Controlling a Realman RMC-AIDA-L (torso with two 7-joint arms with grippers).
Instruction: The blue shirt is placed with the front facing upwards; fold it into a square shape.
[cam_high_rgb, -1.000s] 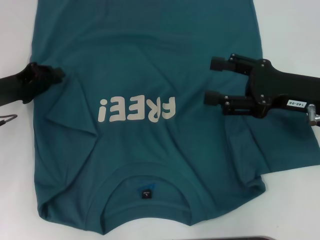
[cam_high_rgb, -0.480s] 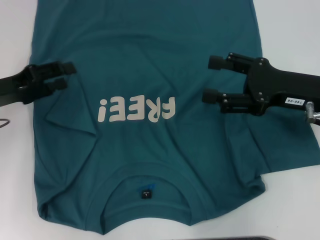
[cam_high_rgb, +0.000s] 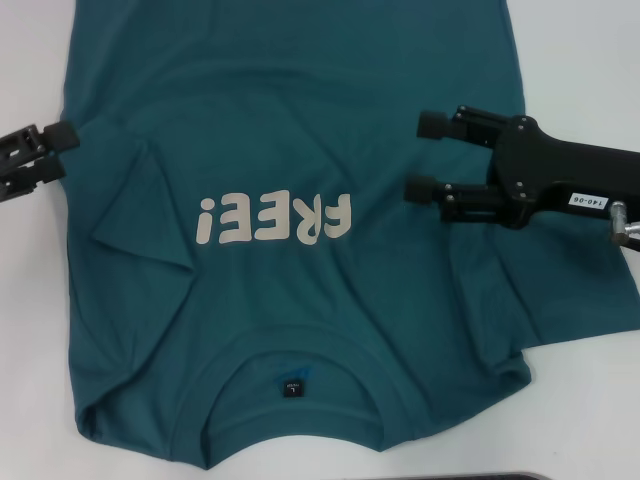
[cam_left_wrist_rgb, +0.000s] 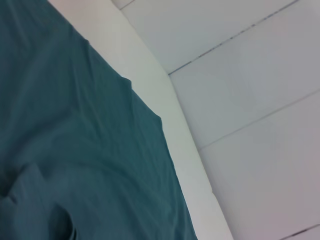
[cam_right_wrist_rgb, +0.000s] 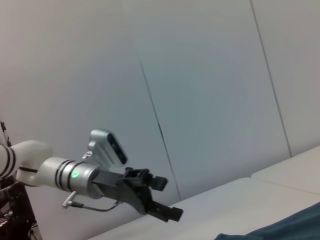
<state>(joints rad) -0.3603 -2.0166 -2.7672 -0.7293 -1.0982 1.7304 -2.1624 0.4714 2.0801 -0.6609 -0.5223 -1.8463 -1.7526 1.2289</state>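
The blue shirt (cam_high_rgb: 300, 230) is lying front-up on the white surface (cam_high_rgb: 580, 60), collar nearest me. My right gripper (cam_high_rgb: 428, 156) is hovering over the shirt just beside the "FREE" lettering (cam_high_rgb: 275, 218), spread wide and gripping nothing. My left gripper (cam_high_rgb: 60, 148) is sitting at the shirt's opposite edge, parted, also gripping nothing.

My head camera looks steeply down on the blue shirt (cam_high_rgb: 290, 200). My left wrist camera sits close over its edge, facing the wall beyond. My right wrist camera looks level across, catching my left hand (cam_right_wrist_rgb: 167, 200).
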